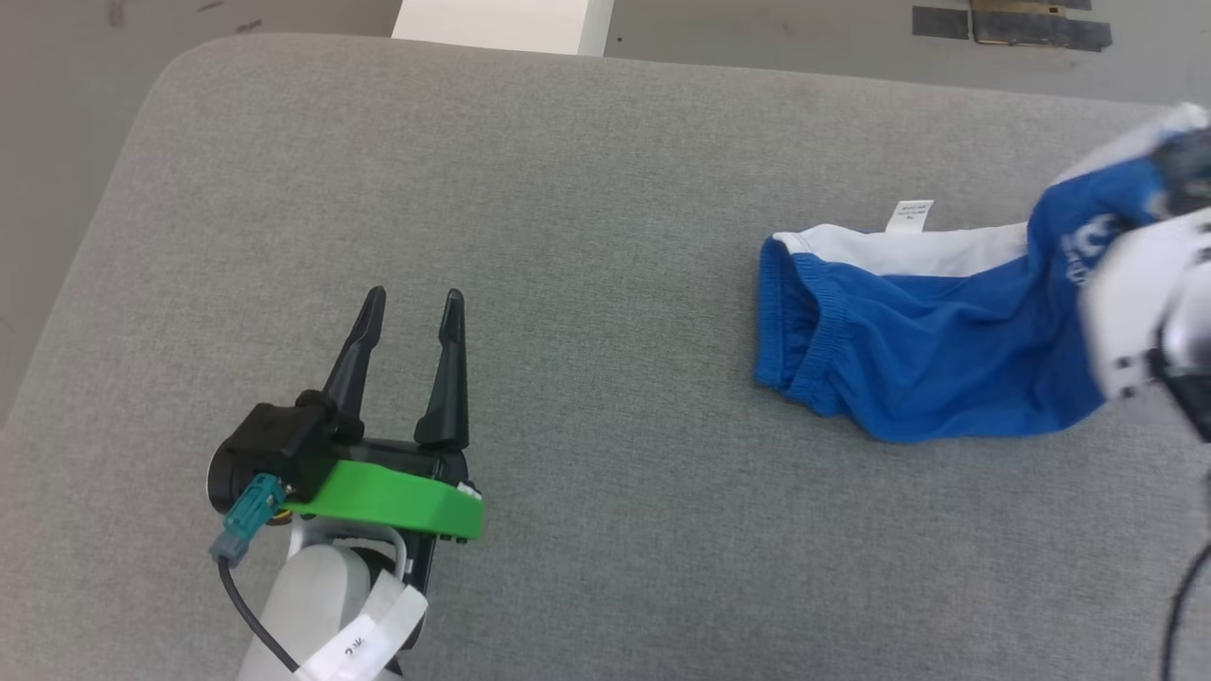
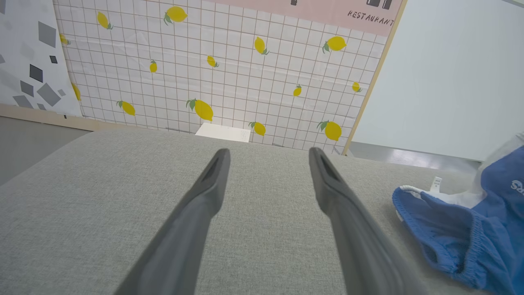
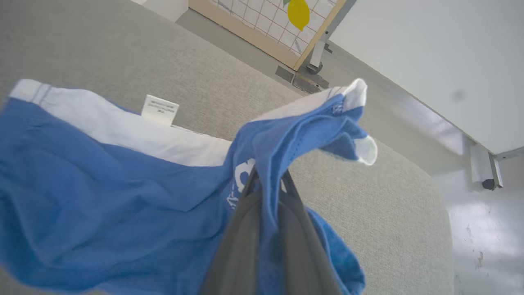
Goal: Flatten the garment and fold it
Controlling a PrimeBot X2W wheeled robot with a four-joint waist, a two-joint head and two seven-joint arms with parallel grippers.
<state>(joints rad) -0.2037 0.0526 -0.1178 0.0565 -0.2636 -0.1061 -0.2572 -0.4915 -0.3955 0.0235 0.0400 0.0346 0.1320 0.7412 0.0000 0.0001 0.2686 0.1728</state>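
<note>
Well, in the head view I see the left gripper (image 1: 413, 298) at the lower left, over the grey padded surface (image 1: 605, 189), with its two fingers spread apart and nothing between them. The garment (image 1: 927, 350) lies well apart from it, at the right side of this surface. Its waistband (image 1: 804, 331) points to the left, a white stripe (image 1: 927, 251) runs along the far edge, and a small label (image 1: 910, 216) sticks out behind the stripe. At the right border the right gripper (image 1: 1181, 168) is blurred, and the blue cloth rises up to it.

In the left wrist view the fingers (image 2: 204, 205) stand wide open above the bare padding. The waistband end of the garment (image 2: 458, 237) rests at the right, and a lemon-patterned panel (image 2: 229, 69) stands behind the surface.

In the right wrist view the two dark fingers (image 3: 241, 246) are pressed together on a fold of the blue cloth, just beside a white print (image 3: 241, 172) that I cannot read. The leg end (image 3: 344, 119) is lifted off the padding, while the rest of the garment lies on it at the left.
</note>
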